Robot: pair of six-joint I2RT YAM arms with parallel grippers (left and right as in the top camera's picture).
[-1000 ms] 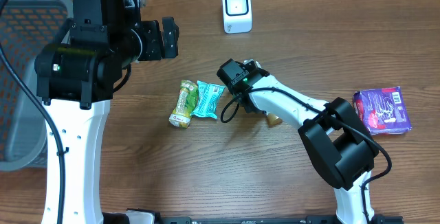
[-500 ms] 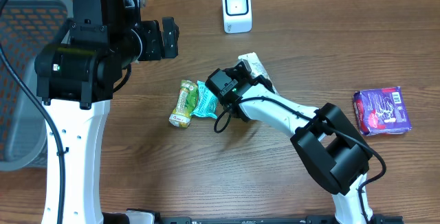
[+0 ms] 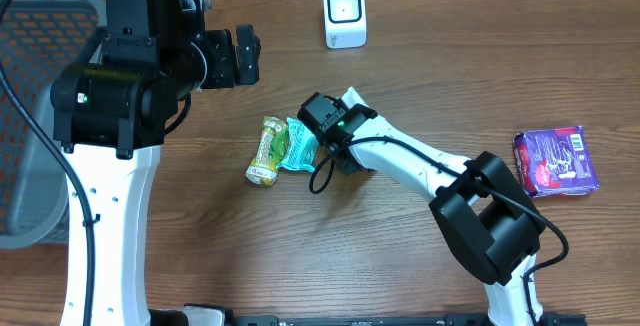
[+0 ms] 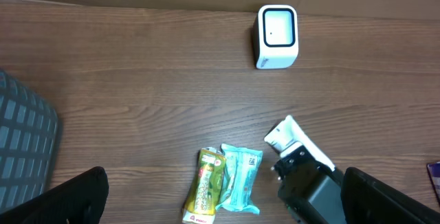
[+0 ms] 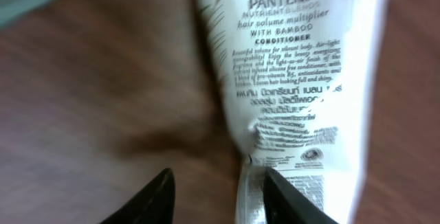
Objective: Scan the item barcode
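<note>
The conditioner sachet (image 5: 289, 66) lay flat on the surface (image 5: 103, 100) under the right tool (image 5: 216, 183), jaws partly open, holding nothing. Light, limp and likely slick, it looked best pinched by an edge.

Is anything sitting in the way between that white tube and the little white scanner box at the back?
Nothing visible does. Only bare table lies between the white tube and the scanner. The two snack packets lie beside the tube, on the side away from the scanner, off that line.
</note>
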